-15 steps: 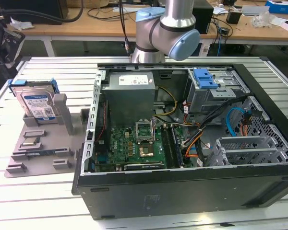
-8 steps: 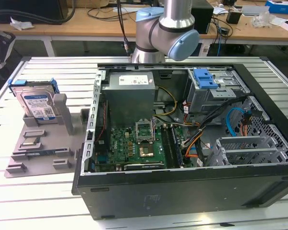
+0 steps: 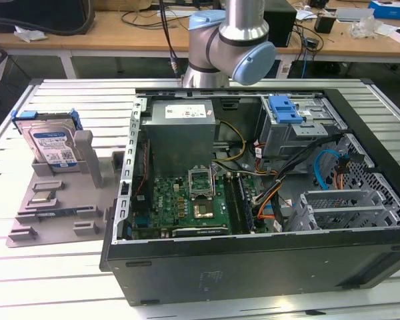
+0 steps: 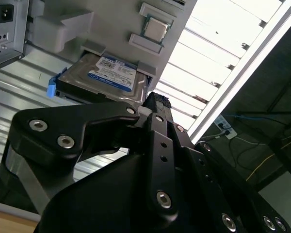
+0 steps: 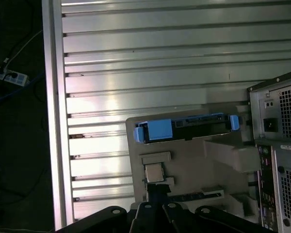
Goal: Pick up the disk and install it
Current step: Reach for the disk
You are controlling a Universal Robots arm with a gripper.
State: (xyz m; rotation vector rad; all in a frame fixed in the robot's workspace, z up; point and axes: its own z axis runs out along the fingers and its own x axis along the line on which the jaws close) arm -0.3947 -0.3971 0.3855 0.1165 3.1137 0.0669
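- The exterior view shows the disk's (image 3: 52,143) label face, the first wrist view its blue-railed edge.
- It stands in a grey holder (image 3: 60,207) on the table (image 3: 67,93), at the exterior view's left of the open computer case (image 3: 253,273).
- Its long axis rises, tilted back.
- The gripper (image 5: 156,190) hangs apart from it, jaws seemingly closed, empty.

A ribbed aluminium table (image 3: 67,100) is spanning the work area, and light is glaring brightly off its slats (image 4: 218,43). In the exterior view, a wooden workbench (image 3: 107,30) is standing behind the table and carrying loose cables (image 3: 143,17) and a blue box (image 3: 390,9). A white power strip (image 5: 8,76) is lying on the dark floor (image 5: 19,145), beyond the table edge.
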